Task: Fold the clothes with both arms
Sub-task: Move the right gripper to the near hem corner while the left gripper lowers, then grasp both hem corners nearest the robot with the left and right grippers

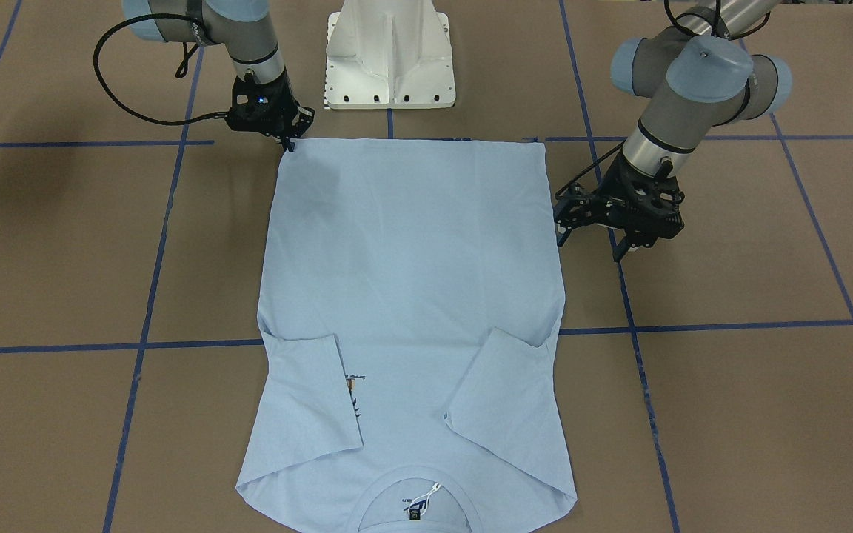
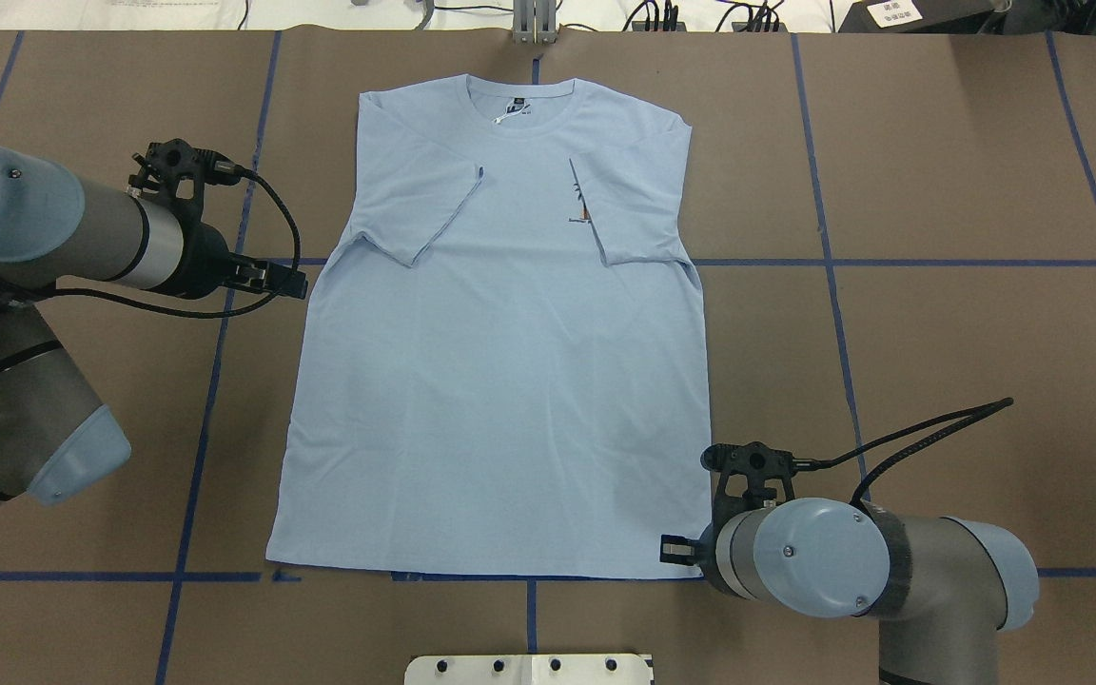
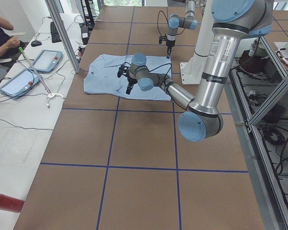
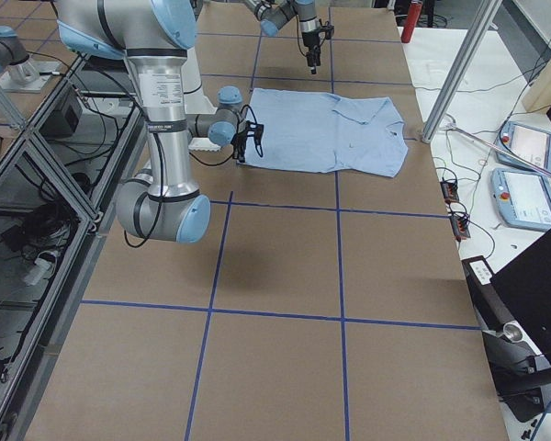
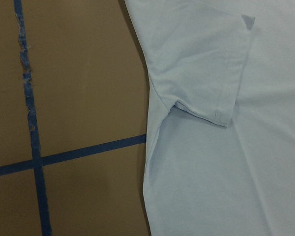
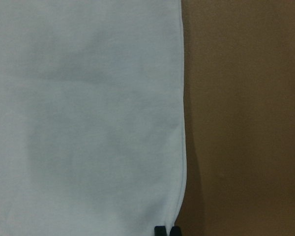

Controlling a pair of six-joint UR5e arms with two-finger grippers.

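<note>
Seeing T-shirt flat on bench, collar far from base, sleeves folded inward, with right end effector clenched on near right hem corner and left end effector released just beside shirt's left edge.

The plain light blue short-sleeved T-shirt carries 1 small dark-and-orange chest print, low and left of centre in the front-facing view, and a dark neck label with a white string at the bottom edge. It lies on a flat brown table surface crossed by a grid of dark blue tape lines. The left robot arm and right robot arm are grey metal with light blue joint caps and black cables, and the pedestal base at top centre is white.
</note>
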